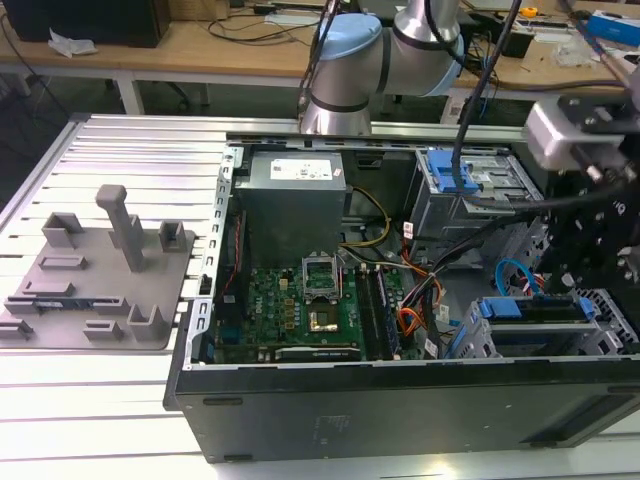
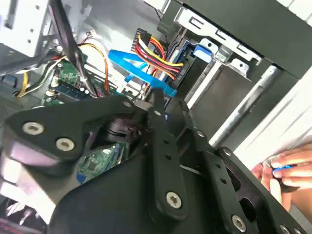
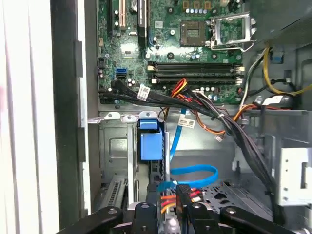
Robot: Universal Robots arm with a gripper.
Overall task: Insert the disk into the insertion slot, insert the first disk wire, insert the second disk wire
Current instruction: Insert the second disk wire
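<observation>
The case (image 1: 400, 410) lay on its side with its open face up, likely so the arm could reach down into it. The disk (image 1: 530, 308) sat inside the slot (image 1: 612, 310), in the corner of the case at the exterior view's right, near the front wall. Its blue frame showed along the top of the grey metal cage. So the first step looked done. The disk's plug end seemed to face the open middle of the case, where the wires could get to it.

The gripper (image 3: 181, 192) was up near the open face of the case, right at that end of the disk. In the first wrist view its tip was touching or just beside the blue wire (image 3: 195, 170) and the red and yellow wires (image 3: 168, 201), which bunched up at the same spot. The blue wire made a loose loop just past the tip. It looked like the wire work was under way. The gripper was part open, but I could not tell if it had hold of a wire.

In the second wrist view a hand (image 2: 285, 168) was outside the case wall, well apart from the gripper.
</observation>
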